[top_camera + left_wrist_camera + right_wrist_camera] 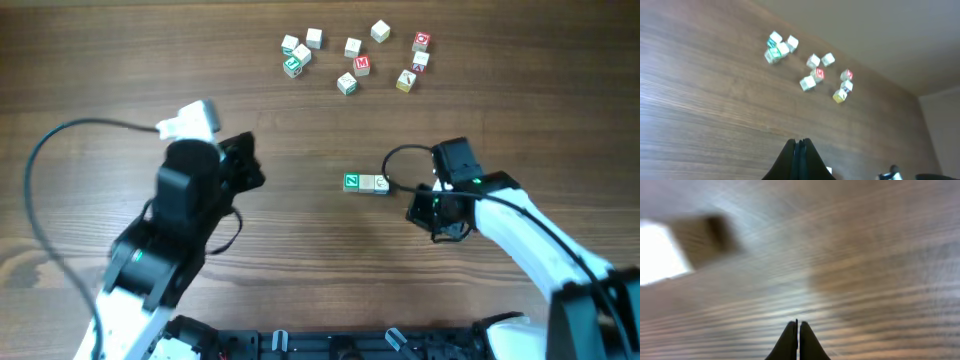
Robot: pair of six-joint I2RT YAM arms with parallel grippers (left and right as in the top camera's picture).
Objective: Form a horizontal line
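The left arm sits at the left of the wooden worktop (90, 60). In its wrist view, the left end effector (800, 151) has its two dark fingers pressed together with nothing between them, held above bare wood. It points toward a scatter of loose cubes (352, 46) near the far edge, two of which have red faces. Nearer the middle lies the horizontal line, made of three cubes side by side and touching. A green-faced cube (352, 181) with a white letter is at the left end, a plain beige cube (368, 183) is in the middle, and a third pale cube (382, 185) is at the right end, its trim too small to make out. A black cable (400, 152) loops just beside that end. To the right and slightly nearer, apart from the row, the right end effector (798, 335) is likewise closed on nothing, over blurred wood grain.
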